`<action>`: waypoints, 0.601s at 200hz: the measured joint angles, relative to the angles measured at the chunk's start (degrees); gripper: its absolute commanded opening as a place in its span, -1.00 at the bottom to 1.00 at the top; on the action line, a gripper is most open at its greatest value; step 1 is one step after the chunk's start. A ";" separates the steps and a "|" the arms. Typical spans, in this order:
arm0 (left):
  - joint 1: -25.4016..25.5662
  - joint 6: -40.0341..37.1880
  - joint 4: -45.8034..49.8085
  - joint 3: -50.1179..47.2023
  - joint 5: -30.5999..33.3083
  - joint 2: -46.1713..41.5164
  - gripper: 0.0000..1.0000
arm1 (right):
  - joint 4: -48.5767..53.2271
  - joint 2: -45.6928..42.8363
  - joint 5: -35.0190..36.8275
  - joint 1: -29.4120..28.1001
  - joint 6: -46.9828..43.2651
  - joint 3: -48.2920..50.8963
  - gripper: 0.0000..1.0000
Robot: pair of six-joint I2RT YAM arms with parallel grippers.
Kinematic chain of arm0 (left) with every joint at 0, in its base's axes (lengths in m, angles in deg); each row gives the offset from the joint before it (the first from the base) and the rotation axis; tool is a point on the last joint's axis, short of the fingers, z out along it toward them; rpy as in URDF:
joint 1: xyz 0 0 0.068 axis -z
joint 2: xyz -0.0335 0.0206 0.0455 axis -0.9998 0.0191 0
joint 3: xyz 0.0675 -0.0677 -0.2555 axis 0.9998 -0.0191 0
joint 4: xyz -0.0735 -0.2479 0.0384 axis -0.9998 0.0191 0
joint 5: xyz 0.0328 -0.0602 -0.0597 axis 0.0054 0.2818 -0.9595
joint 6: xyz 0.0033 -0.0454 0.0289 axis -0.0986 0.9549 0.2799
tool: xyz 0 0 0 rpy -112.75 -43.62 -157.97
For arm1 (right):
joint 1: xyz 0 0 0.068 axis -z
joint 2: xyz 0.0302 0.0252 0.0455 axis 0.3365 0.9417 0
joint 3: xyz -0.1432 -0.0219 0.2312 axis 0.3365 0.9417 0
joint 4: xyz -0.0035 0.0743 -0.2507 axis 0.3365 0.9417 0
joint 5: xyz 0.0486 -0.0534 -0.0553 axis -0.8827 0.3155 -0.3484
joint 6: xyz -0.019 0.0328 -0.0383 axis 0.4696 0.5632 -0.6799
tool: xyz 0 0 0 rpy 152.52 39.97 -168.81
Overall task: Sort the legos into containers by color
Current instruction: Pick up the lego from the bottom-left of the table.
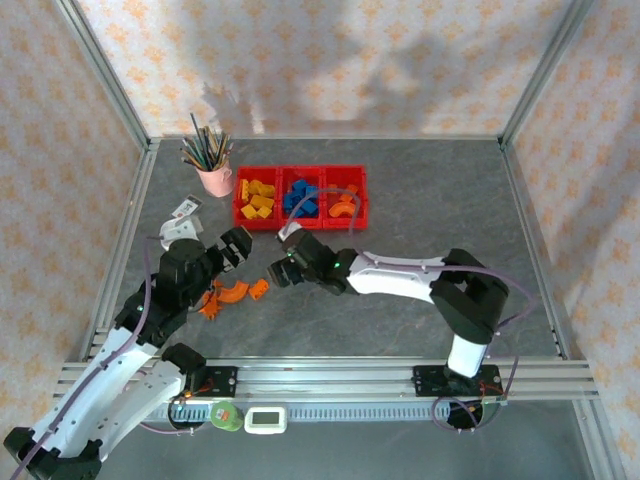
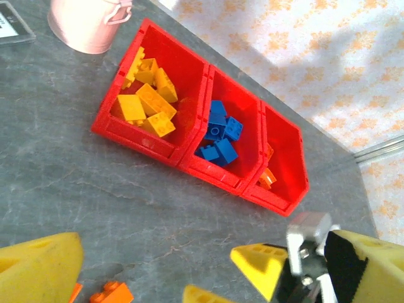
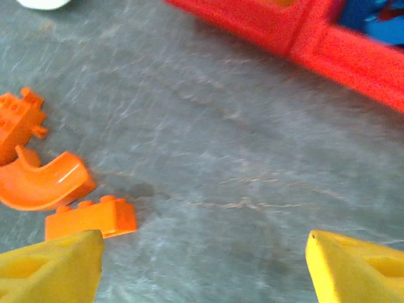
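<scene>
1. A grey, stone-patterned table (image 1: 430, 200) is shown.
2. The containers (image 1: 300, 224), three red bins joined in a row, are set toward its far middle.
3. A pink cup (image 1: 215, 180) is placed just left of them.
4. A few orange legos (image 1: 235, 292) are scattered on the bare surface nearer the front left, apart from the bins.
5. A small white card (image 1: 185, 208) is laid near the cup.

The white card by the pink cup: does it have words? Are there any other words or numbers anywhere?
White card: dark print, too small and cut off to read.
Red bins and legos: no writing seen.
No other readable text.
</scene>
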 measured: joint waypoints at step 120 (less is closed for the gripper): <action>0.00 3.23 6.08 -0.22 3.87 -4.74 0.98 | -3.87 16.17 1.11 -6.51 -2.29 -10.14 0.69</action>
